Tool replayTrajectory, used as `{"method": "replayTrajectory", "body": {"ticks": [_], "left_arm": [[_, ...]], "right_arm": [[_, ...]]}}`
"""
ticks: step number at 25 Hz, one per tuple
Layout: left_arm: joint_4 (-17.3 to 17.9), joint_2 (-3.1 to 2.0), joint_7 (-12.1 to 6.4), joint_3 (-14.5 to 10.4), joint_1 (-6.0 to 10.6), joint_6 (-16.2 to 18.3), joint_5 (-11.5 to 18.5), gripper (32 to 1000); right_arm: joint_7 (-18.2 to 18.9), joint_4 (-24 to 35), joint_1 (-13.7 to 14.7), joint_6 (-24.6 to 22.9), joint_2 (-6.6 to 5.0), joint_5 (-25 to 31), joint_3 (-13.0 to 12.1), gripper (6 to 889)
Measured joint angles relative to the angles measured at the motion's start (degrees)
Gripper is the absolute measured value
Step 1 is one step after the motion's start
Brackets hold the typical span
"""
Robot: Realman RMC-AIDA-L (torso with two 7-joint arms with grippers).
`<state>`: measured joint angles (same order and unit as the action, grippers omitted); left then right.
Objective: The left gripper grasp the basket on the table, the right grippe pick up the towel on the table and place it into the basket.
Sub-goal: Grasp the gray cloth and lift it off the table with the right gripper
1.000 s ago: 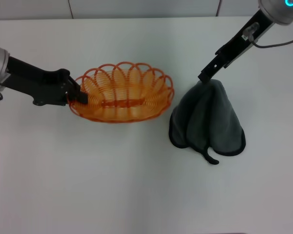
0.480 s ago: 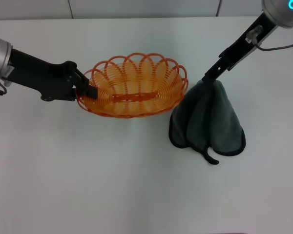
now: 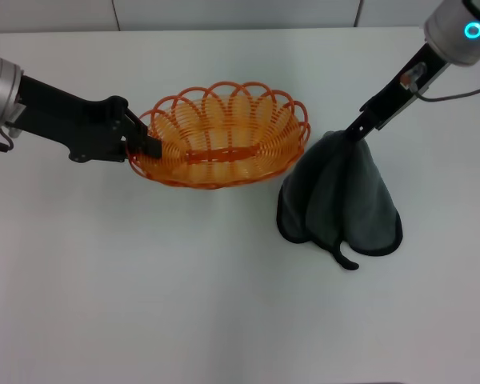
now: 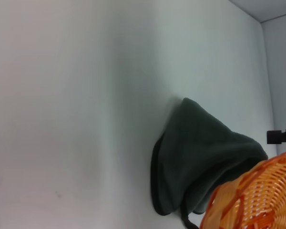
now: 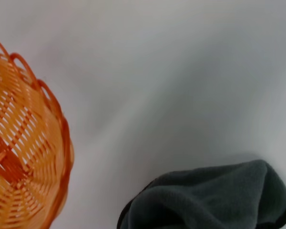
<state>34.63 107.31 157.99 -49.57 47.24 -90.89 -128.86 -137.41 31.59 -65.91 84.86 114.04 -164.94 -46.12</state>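
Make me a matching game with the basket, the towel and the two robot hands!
Things:
1. basket
2. towel
3. left hand
4. right hand

Descriptions:
A. dark grey, bunched up into a peak
B. clamped on the basket's rim
C. orange wire with a looped edge
D. open near the top of the towel

Pairs: 1-C, 2-A, 3-B, 4-D
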Motion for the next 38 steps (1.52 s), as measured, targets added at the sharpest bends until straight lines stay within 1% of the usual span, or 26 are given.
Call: {"method": "replayTrajectory", "body": {"ticks": [3,7,11,16,18,24,31,38], "left_arm": [[0.01,0.03,-0.03,0.10,0.04,0.04,-0.18,112],[0.01,0.13,-0.09,0.19,0.12,0.05,-0.22,112],[0.01,0.15,-0.20,0.14,0.13,0.21,-0.25,112],[0.00,0.18,-0.23,-0.16,0.13,0.76,-0.31,112],[0.00,0.18,-0.23,-0.25,0.13,0.77,-0.31,112],[0.00,0.28,-0.32,-0.34,0.28,0.77,-0.34,112],[0.00,0.29,-0.38,-0.35,0.46,0.76,-0.34,112],[0.00,0.46,-0.47,-0.35,0.68,0.73,-0.34,112]], "right_arm": [[0.39,-1.48,0.00,-2.17,0.20,-0.41,-0.31,851],[0.54,-3.94,0.00,-6.03,0.50,-0.62,-2.19,852],[1.23,-4.97,0.00,-8.82,1.56,-0.62,-3.13,852],[2.32,-6.58,0.05,-12.47,2.67,-0.62,-3.10,852],[2.66,-7.49,0.06,-13.90,2.94,-0.61,-3.11,852],[2.98,-10.06,0.17,-16.92,3.25,-0.59,-3.63,851],[3.48,-11.17,0.80,-19.88,3.80,-0.57,-3.89,852],[3.59,-12.64,1.28,-22.56,3.91,-0.39,-3.89,851]]}}
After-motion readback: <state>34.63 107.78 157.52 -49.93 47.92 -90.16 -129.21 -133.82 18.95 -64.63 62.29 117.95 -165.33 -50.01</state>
